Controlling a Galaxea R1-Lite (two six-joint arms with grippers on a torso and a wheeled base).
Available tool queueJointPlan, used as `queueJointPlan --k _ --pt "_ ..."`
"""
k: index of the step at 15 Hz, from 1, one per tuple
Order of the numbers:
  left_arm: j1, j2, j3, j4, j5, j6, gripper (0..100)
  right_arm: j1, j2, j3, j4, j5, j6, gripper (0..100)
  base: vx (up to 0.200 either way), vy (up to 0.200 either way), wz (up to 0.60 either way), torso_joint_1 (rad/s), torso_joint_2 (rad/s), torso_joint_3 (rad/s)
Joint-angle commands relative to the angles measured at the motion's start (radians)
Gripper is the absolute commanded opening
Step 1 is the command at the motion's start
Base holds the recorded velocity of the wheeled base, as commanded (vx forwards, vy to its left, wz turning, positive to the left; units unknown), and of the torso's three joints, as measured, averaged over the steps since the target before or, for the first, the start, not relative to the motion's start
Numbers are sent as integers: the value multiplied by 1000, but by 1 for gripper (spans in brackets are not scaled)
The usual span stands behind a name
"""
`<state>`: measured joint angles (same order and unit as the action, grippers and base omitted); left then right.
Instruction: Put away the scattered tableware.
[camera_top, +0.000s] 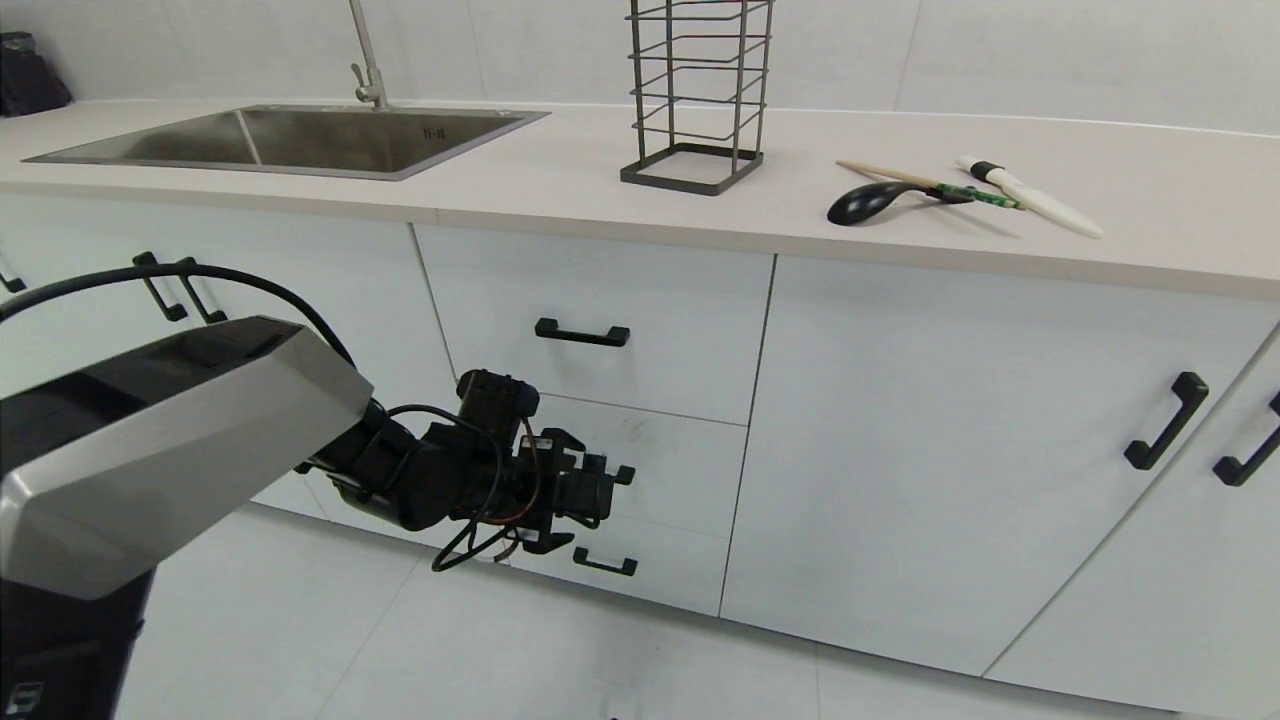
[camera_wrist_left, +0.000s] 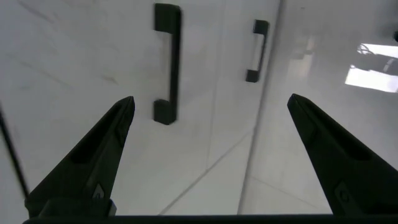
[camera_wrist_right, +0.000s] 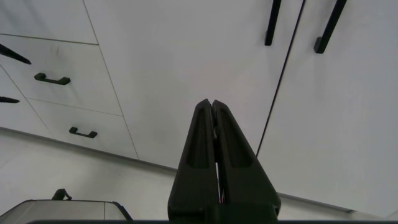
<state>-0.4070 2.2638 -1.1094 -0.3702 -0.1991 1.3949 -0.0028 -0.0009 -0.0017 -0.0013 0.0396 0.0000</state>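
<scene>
Three utensils lie on the white counter at the right: a black spoon (camera_top: 868, 202), a thin wooden stick with a green end (camera_top: 930, 183) and a white knife-like utensil with a black band (camera_top: 1035, 199). A tall wire rack (camera_top: 697, 95) stands left of them. My left gripper (camera_top: 600, 508) (camera_wrist_left: 211, 102) hangs low in front of the drawers, well below the counter, open with nothing between its fingers. My right gripper (camera_wrist_right: 211, 106) is shut and empty, facing the white cabinet doors.
A steel sink (camera_top: 300, 140) with a tap is set into the counter at the far left. Below the counter are drawers with black handles (camera_top: 581, 333) (camera_top: 604, 564) and cabinet doors with black handles (camera_top: 1165, 420). The floor is pale tile.
</scene>
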Motion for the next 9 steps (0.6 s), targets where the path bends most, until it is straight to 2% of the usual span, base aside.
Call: queueJointPlan --k 1,5,7,9 --pt "-1 39 -17 -6 0 -1 100 0 1 0 0 0 0 0 0 0 0 0 0 0" --pt "-3 103 -37 -69 0 -17 100 0 1 0 0 0 0 0 0 0 0 0 0 0" --pt "-4 109 -50 -70 -2 -39 100 0 1 0 0 2 0 0 0 0 0 0 0 0" --pt "-3 115 -64 -73 -2 -42 100 0 1 0 0 0 0 0 0 0 0 0 0 0"
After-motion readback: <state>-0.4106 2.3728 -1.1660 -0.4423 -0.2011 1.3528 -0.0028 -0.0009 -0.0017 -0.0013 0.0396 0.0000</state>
